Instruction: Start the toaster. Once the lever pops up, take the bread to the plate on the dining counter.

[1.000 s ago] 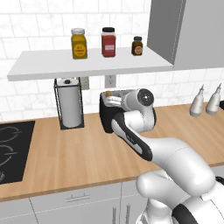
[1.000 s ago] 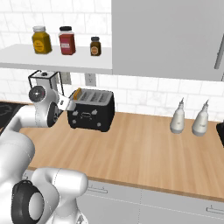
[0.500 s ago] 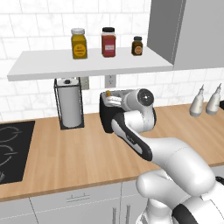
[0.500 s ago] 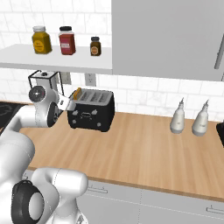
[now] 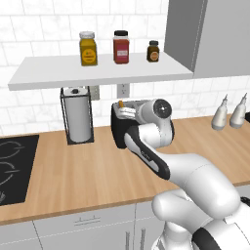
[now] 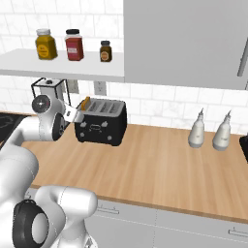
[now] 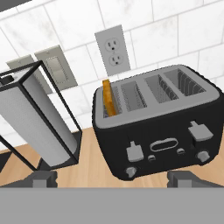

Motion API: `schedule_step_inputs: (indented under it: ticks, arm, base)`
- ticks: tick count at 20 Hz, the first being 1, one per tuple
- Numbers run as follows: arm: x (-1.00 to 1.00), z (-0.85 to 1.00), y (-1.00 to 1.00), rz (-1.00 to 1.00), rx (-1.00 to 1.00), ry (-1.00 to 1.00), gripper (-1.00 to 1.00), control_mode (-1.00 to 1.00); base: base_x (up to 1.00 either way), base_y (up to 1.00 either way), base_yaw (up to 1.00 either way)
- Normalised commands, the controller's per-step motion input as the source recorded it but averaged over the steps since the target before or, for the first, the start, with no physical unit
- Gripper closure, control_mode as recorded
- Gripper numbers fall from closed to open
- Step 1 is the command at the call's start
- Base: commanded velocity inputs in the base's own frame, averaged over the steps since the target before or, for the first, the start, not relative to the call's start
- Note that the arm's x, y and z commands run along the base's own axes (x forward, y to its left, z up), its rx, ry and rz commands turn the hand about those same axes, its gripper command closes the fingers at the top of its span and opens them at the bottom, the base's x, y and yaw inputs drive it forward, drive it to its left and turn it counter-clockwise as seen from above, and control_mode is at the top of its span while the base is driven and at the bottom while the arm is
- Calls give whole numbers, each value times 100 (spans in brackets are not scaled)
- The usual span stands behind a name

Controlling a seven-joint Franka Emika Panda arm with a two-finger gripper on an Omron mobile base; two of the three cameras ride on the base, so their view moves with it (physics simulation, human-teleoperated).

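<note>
Little has shifted over the last second: arm and toaster [image 7: 157, 127] sit exactly as they did. The gripper [image 7: 113, 178] hangs just in front of the toaster with its jaws spread wide and empty, both tips framing the front panel. The bread stands upright in the slot at the paper-towel holder [image 7: 35, 122] end, poking above the top. Only the right lever looks fully raised, so by my reading the toaster is started; waiting for the lever below the bread to pop up comes next. Plate and dining counter lie elsewhere.
</note>
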Motion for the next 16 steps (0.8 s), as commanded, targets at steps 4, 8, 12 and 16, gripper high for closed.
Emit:
schedule_step_inputs:
  ticks: [4,8,12,16]
  arm:
    - [0,0,0,0,0,0,-100,-100]
    - [0,0,0,0,0,0,-100,-100]
    - [0,0,0,0,0,0,-100,-100]
    - [0,0,0,0,0,0,-100,-100]
  base:
    - [0,0,0]
    - [0,0,0]
    - [0,0,0]
    - [0,0,0]
